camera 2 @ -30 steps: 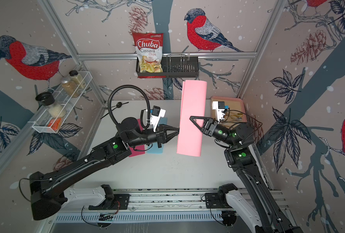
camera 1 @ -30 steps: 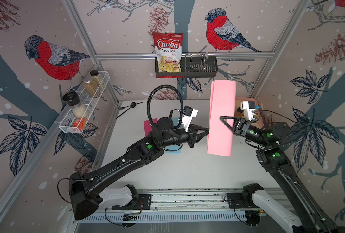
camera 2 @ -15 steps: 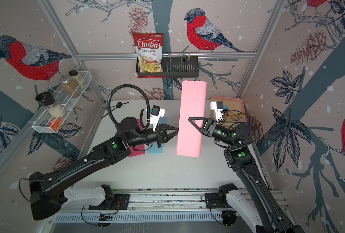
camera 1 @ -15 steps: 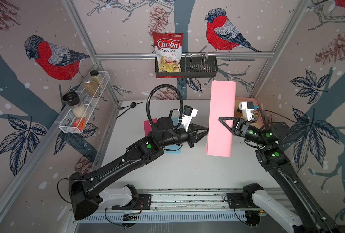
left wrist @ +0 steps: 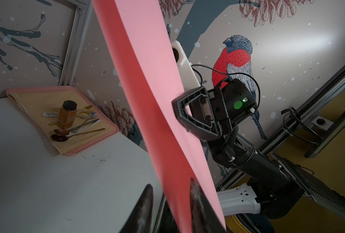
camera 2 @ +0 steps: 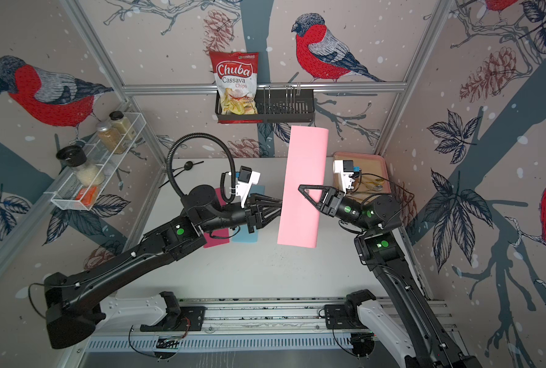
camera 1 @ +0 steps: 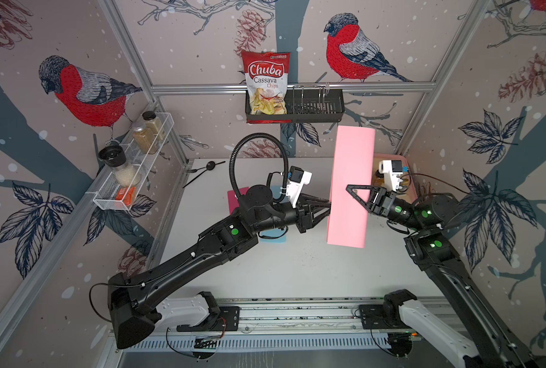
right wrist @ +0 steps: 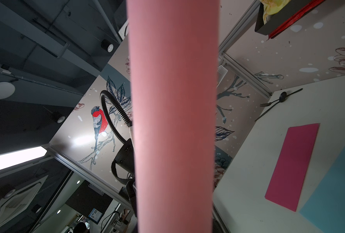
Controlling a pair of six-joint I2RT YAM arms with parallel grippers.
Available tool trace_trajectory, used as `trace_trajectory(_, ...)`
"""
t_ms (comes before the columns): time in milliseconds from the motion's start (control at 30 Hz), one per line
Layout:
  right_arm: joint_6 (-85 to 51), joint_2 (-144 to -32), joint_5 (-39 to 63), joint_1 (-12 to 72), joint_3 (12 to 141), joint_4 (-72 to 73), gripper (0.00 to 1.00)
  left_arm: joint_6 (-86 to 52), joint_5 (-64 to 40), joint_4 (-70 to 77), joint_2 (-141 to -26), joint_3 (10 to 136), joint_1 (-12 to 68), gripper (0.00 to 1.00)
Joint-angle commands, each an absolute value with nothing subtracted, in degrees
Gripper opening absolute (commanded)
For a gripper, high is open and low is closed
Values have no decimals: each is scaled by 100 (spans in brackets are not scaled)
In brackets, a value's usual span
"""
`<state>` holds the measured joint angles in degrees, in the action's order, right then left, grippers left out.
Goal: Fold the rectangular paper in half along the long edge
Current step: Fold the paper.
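Observation:
A long pink paper [camera 1: 351, 178] [camera 2: 303, 178] stands upright in the air above the table, bent over lengthwise into a rounded loop. My left gripper [camera 1: 328, 204] [camera 2: 279, 204] sits at its left long edge. In the left wrist view its jaws [left wrist: 170, 183] are open, and the paper [left wrist: 157, 100] passes between them against one finger. My right gripper [camera 1: 351, 192] [camera 2: 302, 189] reaches in from the right, shut on the paper with one finger [left wrist: 187, 113] pressed on its face. The other finger is hidden behind it. The paper [right wrist: 173, 100] fills the middle of the right wrist view.
A magenta sheet [camera 2: 215, 237] [right wrist: 294, 165] and a blue sheet [camera 2: 246, 235] lie on the table under my left arm. A pink tray [camera 1: 389, 156] [left wrist: 95, 145] with a jar and spoons sits at the back right. Black cutlery [camera 1: 206, 167] lies at the back left.
My left gripper's jaws have parted from the paper's edge. My right gripper has narrowed on the paper. The paper has stayed in about the same place.

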<state>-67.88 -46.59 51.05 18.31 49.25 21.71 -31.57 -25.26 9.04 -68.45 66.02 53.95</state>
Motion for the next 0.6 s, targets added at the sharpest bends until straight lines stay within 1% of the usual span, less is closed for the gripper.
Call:
trace_trajectory(0, -6707, -4627, 5251, 1820, 5012, 2124, 26, -3089, -2453, 866, -6794, 6617, 5414, 36)
trace_trajectory(200, -6964, -4597, 5534, 1823, 4919, 2406, 26, -3046, -2369, 798, -6696, 6652, 5421, 38)
trace_trajectory(300, -7250, -4567, 5716, 1821, 4806, 2770, 26, -3031, -2329, 760, -6644, 6694, 5420, 39)
trace_trajectory(467, -8027, -4529, 5863, 1837, 4483, 3825, 26, -3111, -2438, 877, -6659, 6755, 5415, 39)
trace_trajectory(567, -8153, -4494, 5886, 1863, 4441, 4003, 26, -3115, -2443, 896, -6667, 6766, 5422, 39)
